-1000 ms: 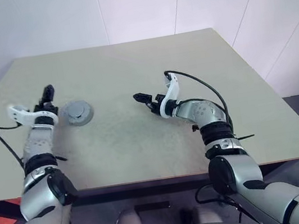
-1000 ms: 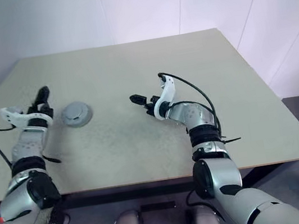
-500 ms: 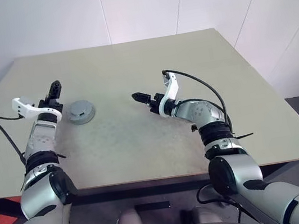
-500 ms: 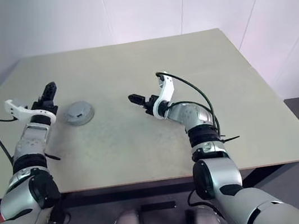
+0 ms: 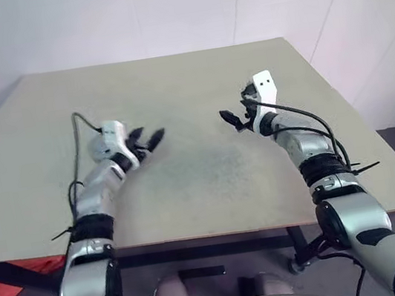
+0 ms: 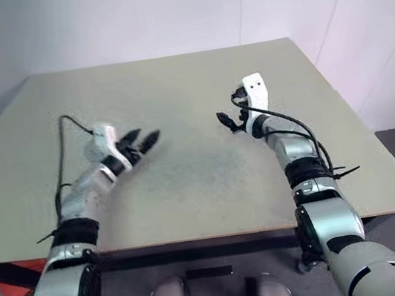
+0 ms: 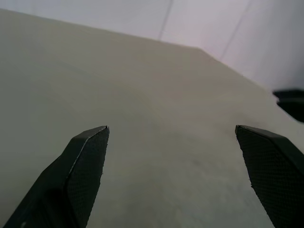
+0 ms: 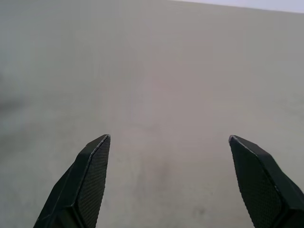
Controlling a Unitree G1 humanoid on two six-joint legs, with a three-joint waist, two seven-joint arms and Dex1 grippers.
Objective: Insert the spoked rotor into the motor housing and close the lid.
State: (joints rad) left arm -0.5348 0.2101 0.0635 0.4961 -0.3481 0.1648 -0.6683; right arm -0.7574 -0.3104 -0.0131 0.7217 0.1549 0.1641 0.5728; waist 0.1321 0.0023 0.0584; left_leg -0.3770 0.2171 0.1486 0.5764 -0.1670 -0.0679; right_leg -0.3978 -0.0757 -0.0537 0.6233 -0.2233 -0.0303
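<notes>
My left gripper [image 5: 147, 138] hovers low over the left middle of the tan table [image 5: 194, 81], pointing right, open and empty. The left wrist view shows its fingers [image 7: 88, 156] wide apart with bare tabletop between them. My right gripper [image 5: 232, 118] is at the right middle, pointing left towards the other, also open and empty. Its fingers [image 8: 92, 166] stand apart over bare table in the right wrist view. The motor housing is partly in view behind the left gripper's white mount; the spoked rotor and the lid are hidden or out of view.
The dark tip of the other gripper [image 7: 290, 102] shows at the edge of the left wrist view. A black cable [image 5: 77, 148] loops along the left forearm. White walls stand behind the table's far edge [image 5: 153, 56].
The left gripper has swung to the right and rolled, and its arm now partly covers the spot where a grey disc lay. The right gripper has moved right and rolled. Both stay open.
</notes>
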